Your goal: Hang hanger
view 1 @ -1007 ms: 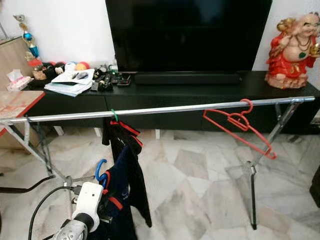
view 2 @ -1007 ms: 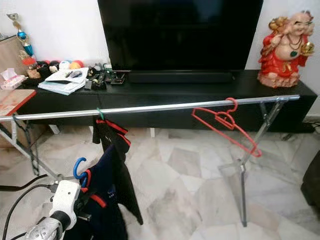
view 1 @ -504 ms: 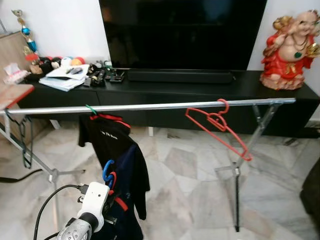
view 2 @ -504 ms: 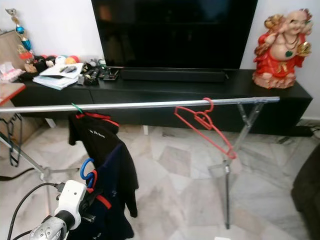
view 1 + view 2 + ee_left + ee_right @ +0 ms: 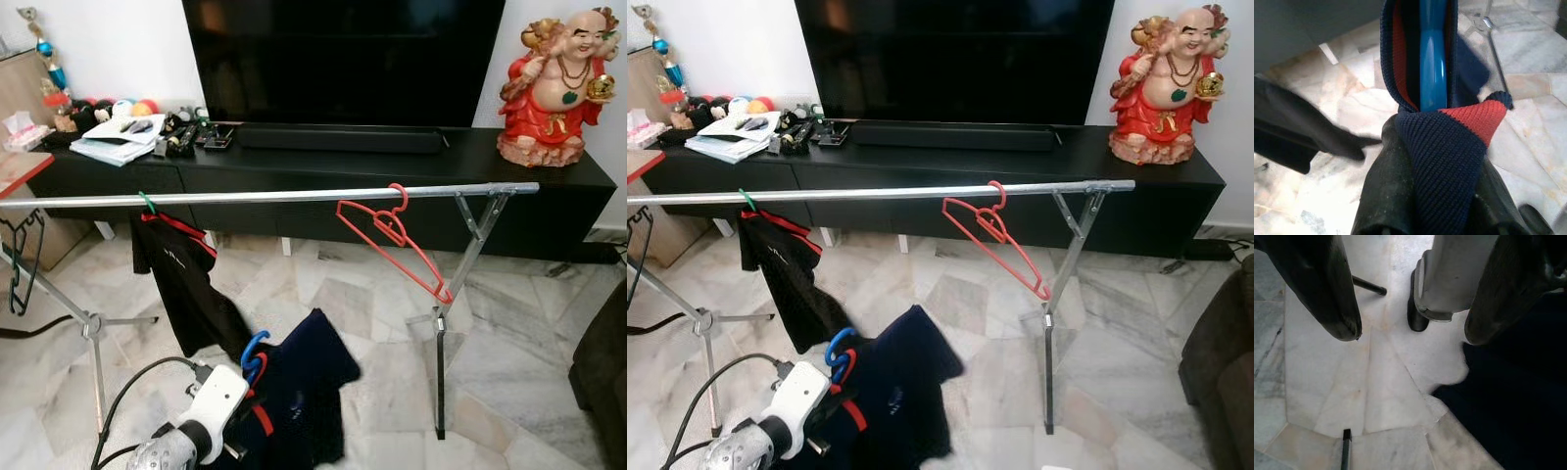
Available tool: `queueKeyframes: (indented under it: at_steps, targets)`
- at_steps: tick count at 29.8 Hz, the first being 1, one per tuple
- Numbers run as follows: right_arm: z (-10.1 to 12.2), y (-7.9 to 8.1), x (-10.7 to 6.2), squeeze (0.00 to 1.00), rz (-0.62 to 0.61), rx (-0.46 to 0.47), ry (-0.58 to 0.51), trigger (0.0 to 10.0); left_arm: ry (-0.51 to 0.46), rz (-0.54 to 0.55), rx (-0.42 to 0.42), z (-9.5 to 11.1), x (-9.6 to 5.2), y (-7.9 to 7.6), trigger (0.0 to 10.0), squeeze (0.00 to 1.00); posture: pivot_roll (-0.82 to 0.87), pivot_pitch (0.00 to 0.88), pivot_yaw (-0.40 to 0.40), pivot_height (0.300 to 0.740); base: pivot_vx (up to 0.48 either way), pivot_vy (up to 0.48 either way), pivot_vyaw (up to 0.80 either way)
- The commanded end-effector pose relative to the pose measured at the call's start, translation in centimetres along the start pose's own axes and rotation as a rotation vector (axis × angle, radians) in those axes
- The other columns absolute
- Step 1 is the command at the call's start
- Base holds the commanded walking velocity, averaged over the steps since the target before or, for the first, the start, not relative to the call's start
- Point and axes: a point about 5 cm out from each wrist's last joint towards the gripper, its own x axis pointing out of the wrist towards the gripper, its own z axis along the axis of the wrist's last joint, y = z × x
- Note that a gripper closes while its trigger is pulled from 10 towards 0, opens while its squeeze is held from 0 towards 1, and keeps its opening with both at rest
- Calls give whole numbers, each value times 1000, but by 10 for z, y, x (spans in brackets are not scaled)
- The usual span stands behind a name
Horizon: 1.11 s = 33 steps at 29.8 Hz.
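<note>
So my left gripper is down low in front of me, fingers clamped around the collar of a navy garment with red trim, and the blue hanger sits inside that collar with its hook poking up right above my wrist. The garment droops toward the marble floor, nowhere near hung up yet. My right gripper hangs idle beside me pointing at the floor, fingers spread wide with nothing between them. A bit further out is the silver rail of the drying rack, running across in front of me. A black shirt hangs from it on a green hanger toward my left, and an empty red hanger dangles tilted toward my right. Behind that there's the black TV console with the TV, a red statue and some clutter.
</note>
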Motion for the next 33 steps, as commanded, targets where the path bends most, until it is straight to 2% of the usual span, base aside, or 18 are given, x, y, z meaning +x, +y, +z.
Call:
queueKeyframes:
  at_steps: [1, 3, 4, 7, 12, 19, 33]
  targets:
    - [-2, 4, 0, 0, 8, 0, 13, 10000, -29, 88, 17, 8, 2, 15, 10000, 0, -74, 60, 54, 740, 0, 0, 0]
    - [-2, 4, 0, 0, 10, -2, 15, 10000, -22, 153, 6, 8, 3, 21, 10000, 0, -75, 61, 54, 740, 0, 0, 0]
    - [-2, 5, 0, 0, 12, -2, 16, 10000, -16, 221, -22, 7, 4, 28, 10000, 0, -75, 64, 54, 740, 0, 0, 0]
    - [-2, 5, 1, 0, 14, -7, 19, 10000, -5, 297, -70, 4, 3, 33, 10000, 0, -76, 68, 55, 740, 0, 0, 0]
    - [-3, 5, 0, 0, 14, -5, 23, 10000, -13, 331, -124, 2, 0, 34, 10000, 0, -73, 71, 55, 740, 0, 0, 0]
    - [-3, 4, 0, 0, 17, -3, 24, 10000, -29, 335, -129, 2, -1, 34, 10000, 0, -71, 76, 57, 740, 0, 0, 0]
    - [-2, 6, 1, 0, 28, -9, 28, 10000, -34, 328, -139, 3, -1, 32, 10000, 0, -71, 75, 52, 740, 288, 0, 0]
